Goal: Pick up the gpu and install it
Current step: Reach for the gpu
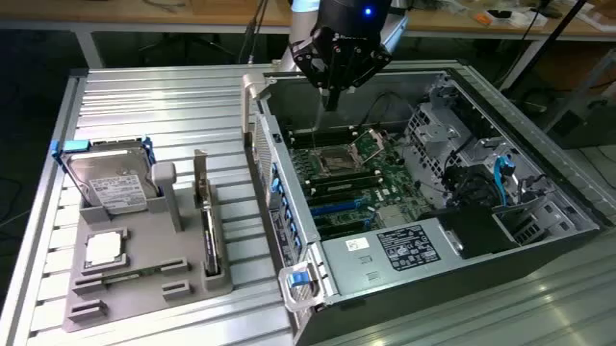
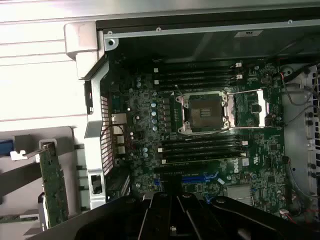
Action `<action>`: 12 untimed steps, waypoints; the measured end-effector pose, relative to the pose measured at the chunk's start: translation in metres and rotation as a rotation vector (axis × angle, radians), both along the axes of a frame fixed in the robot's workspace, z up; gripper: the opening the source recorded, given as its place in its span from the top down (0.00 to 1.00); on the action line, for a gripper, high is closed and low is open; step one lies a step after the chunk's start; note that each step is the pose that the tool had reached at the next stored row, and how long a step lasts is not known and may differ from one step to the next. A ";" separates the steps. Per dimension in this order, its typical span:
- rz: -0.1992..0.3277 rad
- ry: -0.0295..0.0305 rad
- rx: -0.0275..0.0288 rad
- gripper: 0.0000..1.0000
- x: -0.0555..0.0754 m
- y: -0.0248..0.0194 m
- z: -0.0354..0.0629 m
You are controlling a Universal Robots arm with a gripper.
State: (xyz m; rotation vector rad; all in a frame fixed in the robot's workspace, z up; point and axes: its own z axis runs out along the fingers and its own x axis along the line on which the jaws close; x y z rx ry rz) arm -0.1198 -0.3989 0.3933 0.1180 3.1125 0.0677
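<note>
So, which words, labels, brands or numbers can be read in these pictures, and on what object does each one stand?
"DELL": white logo on the motherboard, read with some doubt.
White label on the hard drive: too small to read.
Black label on the power supply: print too small to read.
White sticker beside it: unreadable.
Sticker on the case rim: blurred.

1. An open computer case [image 1: 568,209] lies on a slatted metal table [image 1: 164,108].
2. Its green motherboard [image 2: 145,165] carries an open processor socket [image 2: 204,113].
3. A silver hard drive [image 1: 114,184] stands tilted in a grey holder [image 1: 144,288] beside the case.
</note>
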 end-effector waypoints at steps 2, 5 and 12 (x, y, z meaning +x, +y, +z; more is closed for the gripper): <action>0.000 0.0000 0.0000 0.89 0.002 0.0000 0.0000; 0.000 -0.0001 0.0001 0.89 0.004 0.0000 0.0000; 0.000 0.0000 0.0001 0.89 0.004 0.0000 0.0000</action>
